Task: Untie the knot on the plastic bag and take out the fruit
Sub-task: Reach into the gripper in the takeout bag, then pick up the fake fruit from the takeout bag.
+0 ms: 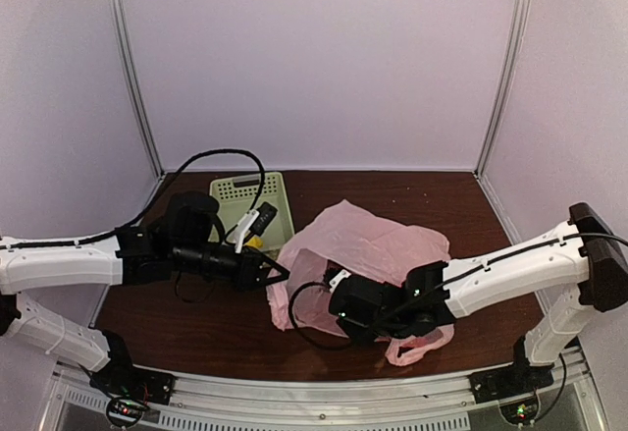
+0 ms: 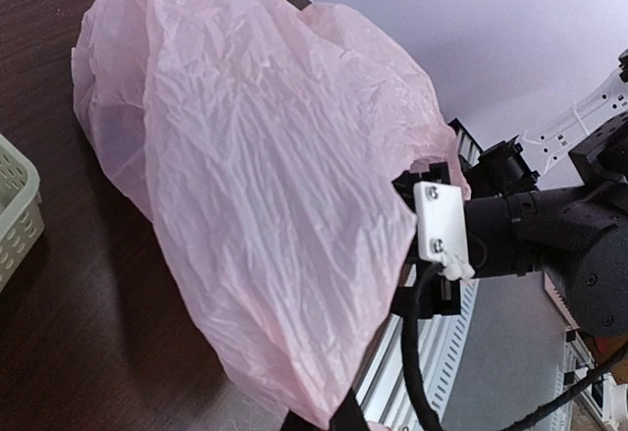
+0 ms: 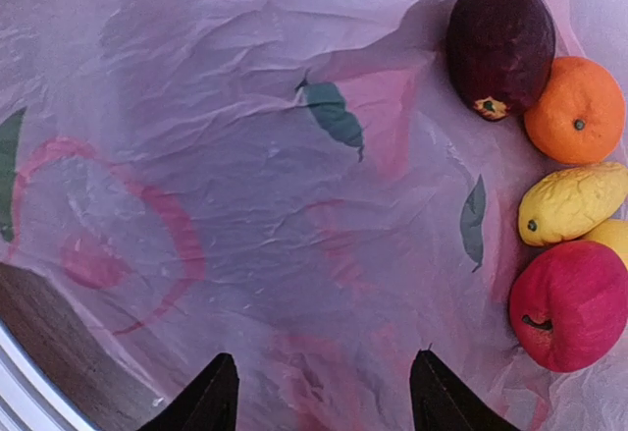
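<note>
The pink plastic bag lies crumpled on the dark table, right of centre. My left gripper is shut on the bag's left edge, and in the left wrist view the film hangs stretched from the gripper. My right gripper reaches into the bag's mouth from the near side. Its fingers stand open over the bag's inner film, holding nothing. Fruit lies inside at the right: a dark red one, an orange one, an elongated yellow one and a red one. The knot is out of view.
A pale green slotted basket stands behind my left gripper, and its corner shows in the left wrist view. The metal rail runs along the table's near edge. White walls enclose the back and sides.
</note>
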Robot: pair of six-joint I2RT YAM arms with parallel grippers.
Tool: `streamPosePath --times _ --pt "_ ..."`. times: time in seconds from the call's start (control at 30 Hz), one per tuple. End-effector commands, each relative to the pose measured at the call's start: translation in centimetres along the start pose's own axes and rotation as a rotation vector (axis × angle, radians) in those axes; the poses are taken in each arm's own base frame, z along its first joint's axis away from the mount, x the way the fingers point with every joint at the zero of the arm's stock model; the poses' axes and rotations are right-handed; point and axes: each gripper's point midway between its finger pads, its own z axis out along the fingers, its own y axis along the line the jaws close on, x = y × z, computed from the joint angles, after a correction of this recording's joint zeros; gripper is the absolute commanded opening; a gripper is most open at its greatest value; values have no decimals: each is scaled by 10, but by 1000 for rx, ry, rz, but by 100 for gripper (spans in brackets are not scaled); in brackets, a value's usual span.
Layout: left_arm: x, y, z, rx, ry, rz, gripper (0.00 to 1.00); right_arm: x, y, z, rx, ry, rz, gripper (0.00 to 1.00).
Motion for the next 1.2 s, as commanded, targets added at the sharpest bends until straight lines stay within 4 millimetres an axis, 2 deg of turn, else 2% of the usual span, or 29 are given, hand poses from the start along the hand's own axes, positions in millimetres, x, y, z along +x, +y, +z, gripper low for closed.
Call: streamPosePath --times 0.0,0.13,0.3,0.47,0.7,0.87,1.17 --pt "-6 -6 -4 10 -27 12 0 -14 -28 3 77 -12 88 62" --pt "-5 -6 -4 12 -21 10 0 -18 -50 13 120 -5 164 64" --pt "-4 -6 -5 13 -16 8 0 -13 -91 24 248 14 246 65" --pt "-2 -4 -6 2 -12 6 0 -11 -121 26 328 11 322 69" --pt "-1 -3 -7 -4 -13 7 0 6 -157 27 449 44 357 80" --pt "0 -3 -6 -4 -8 8 0 15 -169 35 456 63 386 88" --pt "1 -3 -6 -6 -4 6 0 25 -179 53 428 87 422 100"
